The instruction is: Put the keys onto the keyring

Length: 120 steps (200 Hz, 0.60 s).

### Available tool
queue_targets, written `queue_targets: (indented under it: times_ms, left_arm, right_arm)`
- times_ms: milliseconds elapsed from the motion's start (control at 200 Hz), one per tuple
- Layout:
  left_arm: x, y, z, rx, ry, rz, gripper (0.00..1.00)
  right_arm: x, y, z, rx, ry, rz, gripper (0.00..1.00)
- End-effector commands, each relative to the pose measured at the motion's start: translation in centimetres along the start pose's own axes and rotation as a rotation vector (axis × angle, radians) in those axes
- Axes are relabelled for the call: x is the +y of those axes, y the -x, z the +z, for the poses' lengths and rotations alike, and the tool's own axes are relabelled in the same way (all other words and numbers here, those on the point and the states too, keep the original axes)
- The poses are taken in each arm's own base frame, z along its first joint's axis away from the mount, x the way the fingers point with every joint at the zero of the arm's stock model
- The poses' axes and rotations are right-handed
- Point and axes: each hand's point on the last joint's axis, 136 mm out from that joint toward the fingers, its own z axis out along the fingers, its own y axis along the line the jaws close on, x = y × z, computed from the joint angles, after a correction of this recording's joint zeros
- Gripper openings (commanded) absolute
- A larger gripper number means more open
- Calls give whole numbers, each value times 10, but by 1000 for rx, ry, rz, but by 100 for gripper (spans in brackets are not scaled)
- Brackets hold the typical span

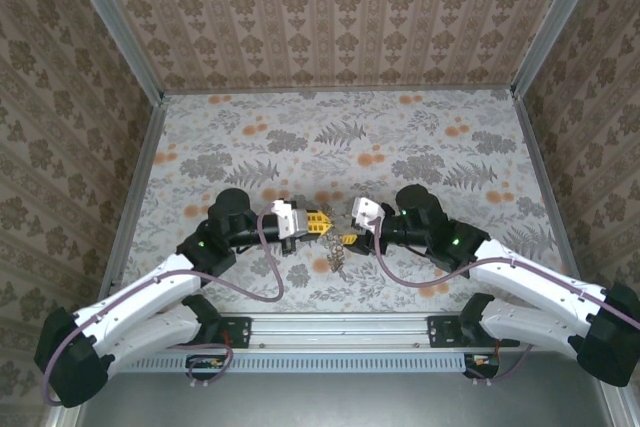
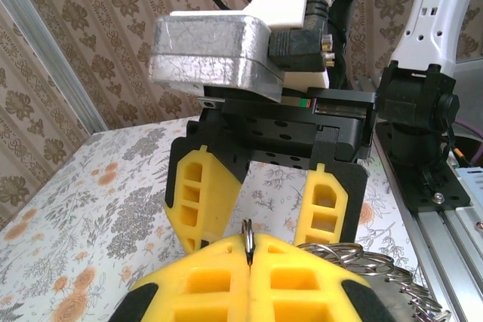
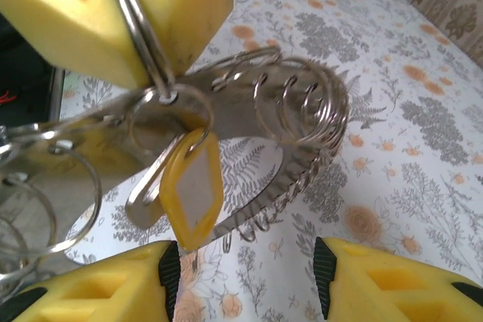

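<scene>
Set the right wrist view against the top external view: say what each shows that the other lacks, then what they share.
Right wrist: close up, a yellow tag hanging under a split ring pinched in the shut left end effector. Top external: the left arm and right arm whole, and the base rail. Both: the bunch of metal rings, the floral table, the right end effector.

Robot test cell, lab-type setup. Floral-printed grey-and-orange worktop (image 1: 430, 142) is boxed in by damask-patterned beige wall panels (image 1: 330, 17) on bare aluminium corner posts (image 1: 112, 19). White-and-black left arm (image 1: 150, 292) and right arm (image 1: 530, 282) are bolted to a slotted aluminium rail (image 1: 340, 327).
</scene>
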Motion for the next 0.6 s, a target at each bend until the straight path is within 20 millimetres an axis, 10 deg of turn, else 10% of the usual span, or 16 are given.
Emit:
queue_targets:
  times_ms: [0, 595]
  left_arm:
    - [8, 29, -2, -68, 12, 56, 0]
    - [10, 26, 1, -53, 7, 47, 0]
  right_arm:
    - [-6, 20, 1, -100, -31, 5, 53]
    - [0, 15, 10, -193, -114, 60, 39]
